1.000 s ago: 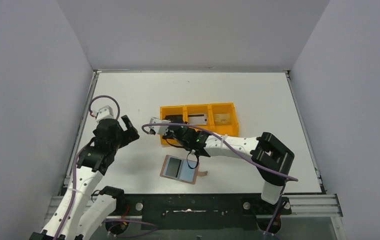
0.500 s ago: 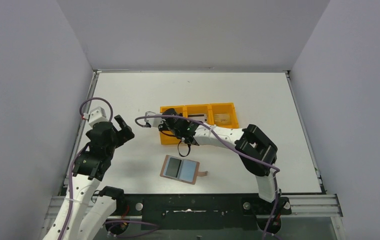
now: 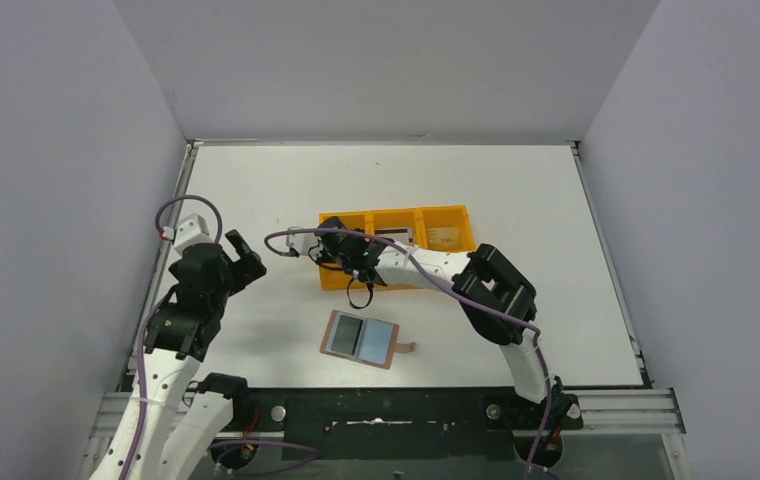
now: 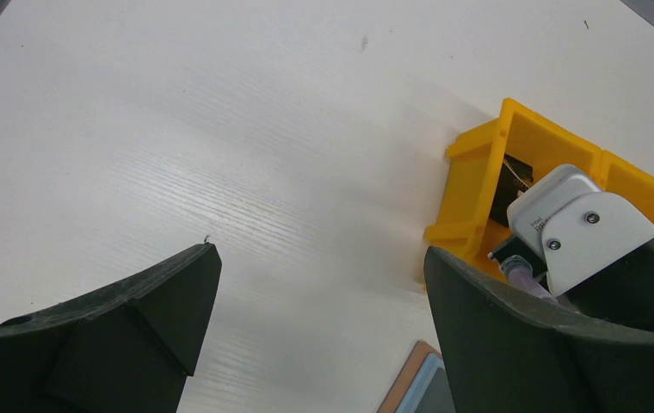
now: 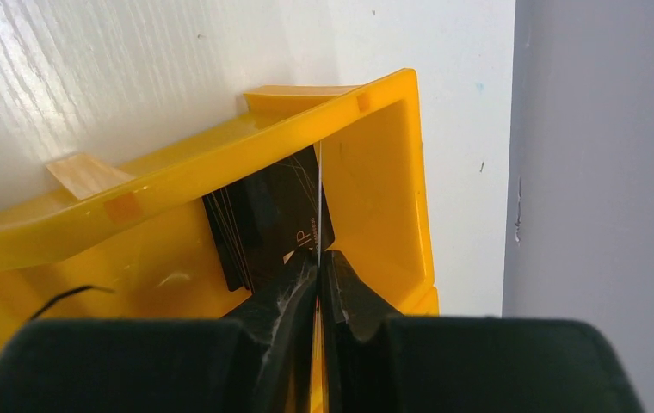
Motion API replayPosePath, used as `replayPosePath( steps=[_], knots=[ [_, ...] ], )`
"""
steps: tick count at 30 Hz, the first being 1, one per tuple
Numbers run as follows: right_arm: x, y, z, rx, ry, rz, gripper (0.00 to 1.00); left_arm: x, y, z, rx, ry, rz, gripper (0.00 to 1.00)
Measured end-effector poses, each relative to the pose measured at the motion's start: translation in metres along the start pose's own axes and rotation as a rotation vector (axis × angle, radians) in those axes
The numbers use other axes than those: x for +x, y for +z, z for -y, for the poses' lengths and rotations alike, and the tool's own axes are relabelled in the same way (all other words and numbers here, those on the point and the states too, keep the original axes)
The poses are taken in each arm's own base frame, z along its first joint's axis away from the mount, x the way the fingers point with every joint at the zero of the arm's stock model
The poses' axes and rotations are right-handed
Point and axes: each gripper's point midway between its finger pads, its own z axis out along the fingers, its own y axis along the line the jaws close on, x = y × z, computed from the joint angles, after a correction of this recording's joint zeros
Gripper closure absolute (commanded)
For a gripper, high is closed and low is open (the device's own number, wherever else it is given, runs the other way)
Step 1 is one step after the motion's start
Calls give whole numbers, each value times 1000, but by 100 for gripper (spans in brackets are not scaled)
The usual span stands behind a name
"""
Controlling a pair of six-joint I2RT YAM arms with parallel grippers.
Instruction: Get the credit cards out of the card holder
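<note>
While the right hand (image 5: 317,258) sits in the tray's (image 5: 375,172) left end compartment, it's clenched on a thin card (image 5: 319,198) seen edge-on; I can't tell its colour. Black card (image 5: 263,224) leans just beside it in the same compartment. Grey card (image 3: 393,237) is in the middle one, gold card (image 3: 443,236) in the right one. Holder (image 3: 359,339) lies open on the tabletop (image 3: 516,200), near the tray, not touching. Left hand (image 4: 319,258) is released over the tabletop left of the tray, grasping nothing.
</note>
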Motion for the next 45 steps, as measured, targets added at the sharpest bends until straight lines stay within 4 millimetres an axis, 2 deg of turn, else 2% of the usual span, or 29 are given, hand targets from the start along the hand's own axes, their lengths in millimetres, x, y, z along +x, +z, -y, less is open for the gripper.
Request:
replayPosePath(
  steps=[12, 20, 23, 26, 39, 45],
  knots=[
    [8, 6, -1, -10, 0, -22, 92, 0, 0, 0, 4, -2, -2, 10],
    [19, 23, -17, -35, -18, -49, 89, 0, 0, 0, 7, -2, -3, 10],
    [21, 24, -18, -38, -29, -52, 86, 0, 0, 0, 7, -2, -2, 10],
    [21, 25, -17, -37, -32, -52, 74, 0, 0, 0, 7, -2, -3, 10],
    [25, 27, -15, -43, -11, -51, 63, 3, 1, 0, 7, 1, -12, 10],
    [26, 27, -15, -50, 25, -45, 53, 5, 2, 0, 6, 3, -18, 10]
  ],
)
